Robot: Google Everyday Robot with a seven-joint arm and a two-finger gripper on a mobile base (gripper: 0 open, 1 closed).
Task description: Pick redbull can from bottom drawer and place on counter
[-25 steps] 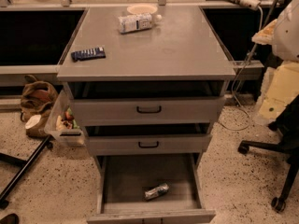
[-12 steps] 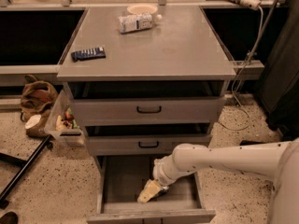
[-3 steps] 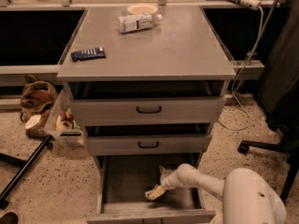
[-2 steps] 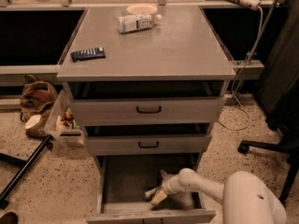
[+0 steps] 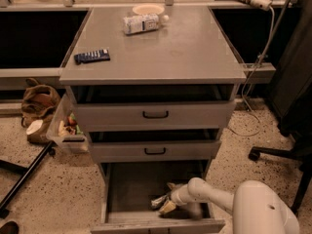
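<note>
The bottom drawer (image 5: 127,191) is pulled open, grey inside. The redbull can (image 5: 158,201), small and silvery, lies on its side on the drawer floor near the front. My gripper (image 5: 165,200) reaches into the drawer from the lower right on a white arm (image 5: 219,200) and sits right at the can, with a beige finger on either side of it. The counter (image 5: 165,52) is the grey cabinet top above, far from the gripper.
On the counter lie a white bottle (image 5: 141,23), a dark blue snack bar and a pale plate (image 5: 147,9). Two upper drawers with black handles (image 5: 155,114) stand slightly open. A brown bag (image 5: 38,102) and bin (image 5: 68,129) sit left; a chair base (image 5: 278,154) right.
Over the last second the arm has sunk a little lower into the drawer and the gripper has settled against the can. The can has stayed where it lay.
</note>
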